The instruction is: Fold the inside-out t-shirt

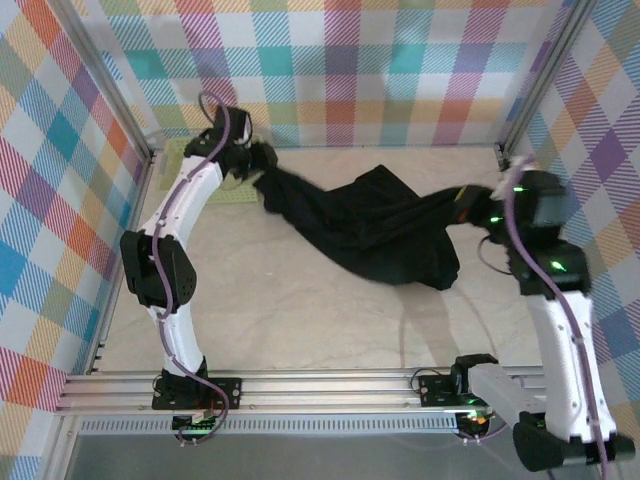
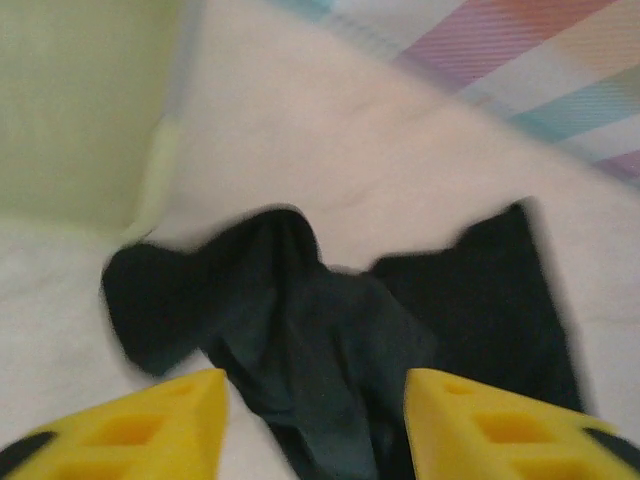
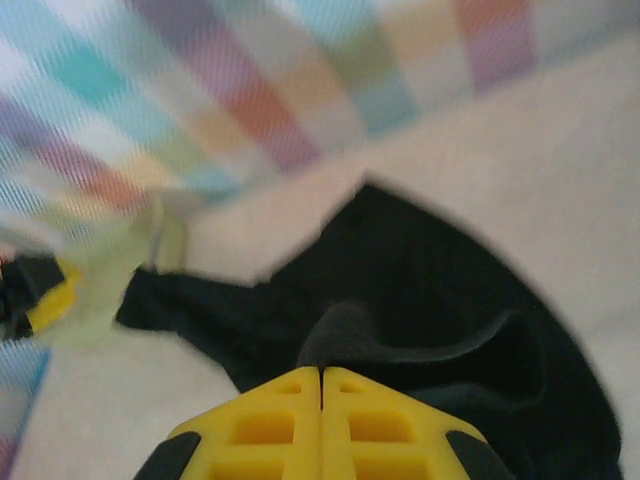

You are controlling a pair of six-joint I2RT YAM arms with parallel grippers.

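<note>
Checked walls (image 1: 340, 60) on three sides; pale green basket (image 1: 190, 158) at upper left, half hidden behind left arm (image 1: 185, 205), contents unclear. Black t-shirt (image 1: 380, 230) stretched across middle of table (image 1: 300, 310), from basket to right edge. Left gripper (image 2: 315, 400) spread, just above crumpled shirt end beside basket, gripping nothing. Right gripper (image 3: 320, 378) pressed together, pinching raised fold at shirt's right end.

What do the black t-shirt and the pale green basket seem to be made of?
The t-shirt looks like soft, thin cloth, matte black: it bunches into loose folds and shows no shine. The basket is probably stiff plastic, pale yellow-green: its wall stands straight and even, and from above it seems to have a lattice pattern. Blur leaves its finish uncertain.
</note>
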